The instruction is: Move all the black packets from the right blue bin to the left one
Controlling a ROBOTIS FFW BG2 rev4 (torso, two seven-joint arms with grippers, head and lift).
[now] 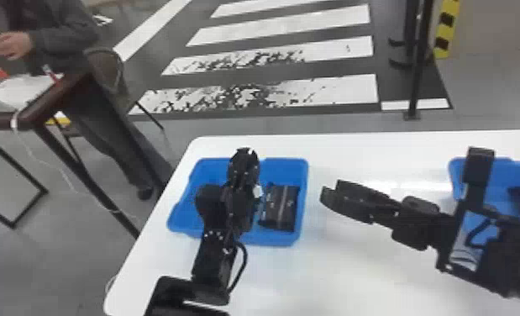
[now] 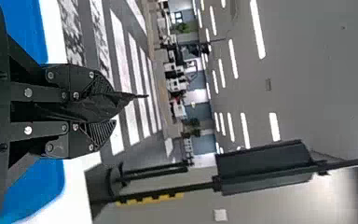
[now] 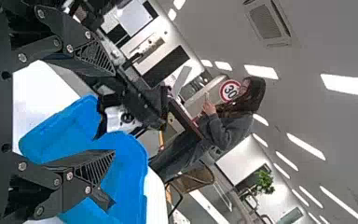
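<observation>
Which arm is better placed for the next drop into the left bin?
Left, I'd say. The left gripper has a black packet clamped over the left bin; the right gripper is open and empty, between the bins.

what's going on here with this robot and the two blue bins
The robot seems to be moving packets into the left bin. Its left gripper is shut on a crinkled black packet above the left blue plastic bin, where a striped black packet lies. The right gripper is open and empty over the white table, between the bins. Something dark sits in the right blue plastic bin, so the job may be unfinished.
</observation>
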